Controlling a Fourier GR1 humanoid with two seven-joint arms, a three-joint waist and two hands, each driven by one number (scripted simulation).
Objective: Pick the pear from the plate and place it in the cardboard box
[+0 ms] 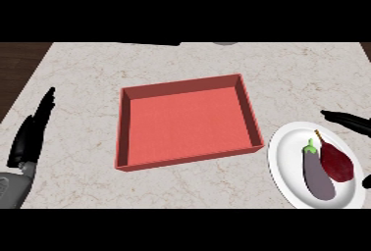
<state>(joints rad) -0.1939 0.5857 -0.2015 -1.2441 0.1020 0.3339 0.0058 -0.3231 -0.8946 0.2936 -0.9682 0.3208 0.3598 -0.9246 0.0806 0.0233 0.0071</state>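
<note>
The dark red pear [337, 162] lay on the white plate [288, 166] at four o'clock, long axis running eleven to five, stem toward eleven, beside an eggplant [319, 174]. The right hand [349, 120] hovered just past the plate, fingers seemingly straight, grasping nothing. The red box [250, 110] sat centrally. At nine o'clock the left hand [33, 130] rested released.

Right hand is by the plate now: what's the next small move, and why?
Probably bring the right hand in over the dark red pear and close round it. The pear lies on the white plate beside an eggplant, not yet held; only the hand's fingers show, at the plate's far-right rim. The red box is empty. The left hand rests at the left edge.
</note>
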